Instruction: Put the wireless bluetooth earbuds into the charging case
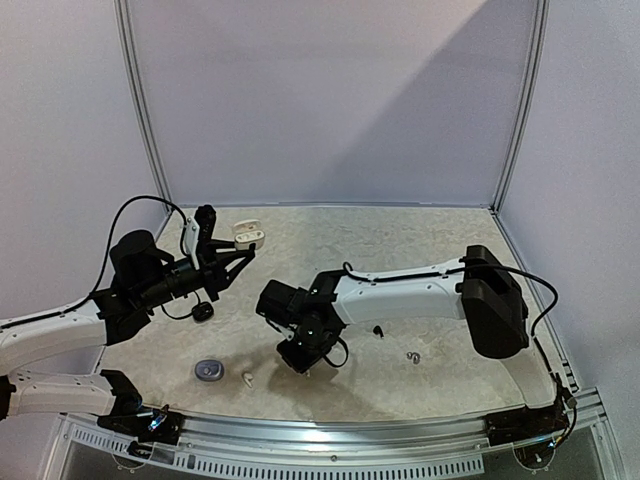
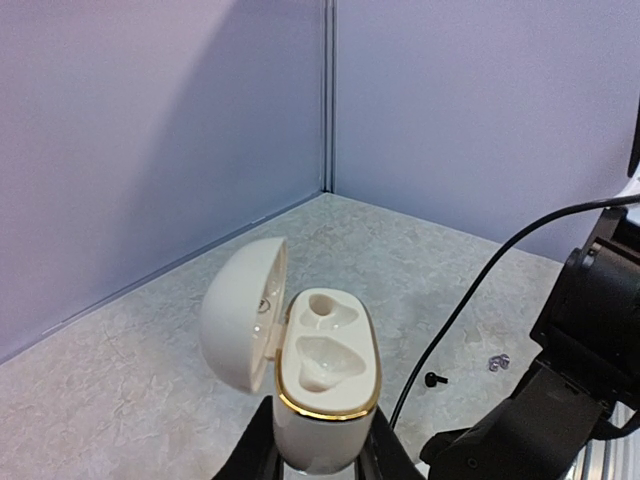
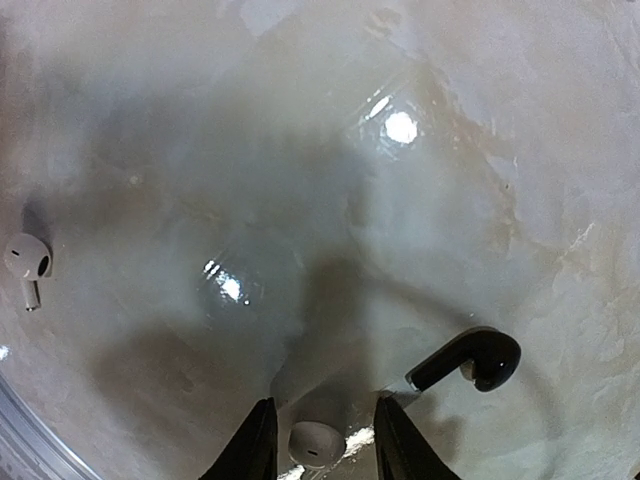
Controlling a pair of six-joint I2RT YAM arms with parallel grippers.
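My left gripper [image 1: 238,246] [image 2: 320,462] is shut on the base of a white charging case [image 2: 325,375] with a gold rim and holds it upright above the table. Its lid [image 2: 243,310] is open and both wells are empty. The case also shows in the top view [image 1: 247,235]. My right gripper [image 1: 299,357] [image 3: 320,438] points down at the table, open, with a white earbud [image 3: 318,446] between its fingers and a gap on each side. A black earbud [image 3: 470,362] lies just right of it. Another white earbud [image 3: 28,262] [image 1: 245,377] lies further left.
A round grey case [image 1: 209,370] lies near the front left. A black case [image 1: 203,312] lies below the left arm. A black earbud [image 1: 378,329] [image 2: 435,379] and a silvery bud [image 1: 413,356] [image 2: 497,362] lie right of the right gripper.
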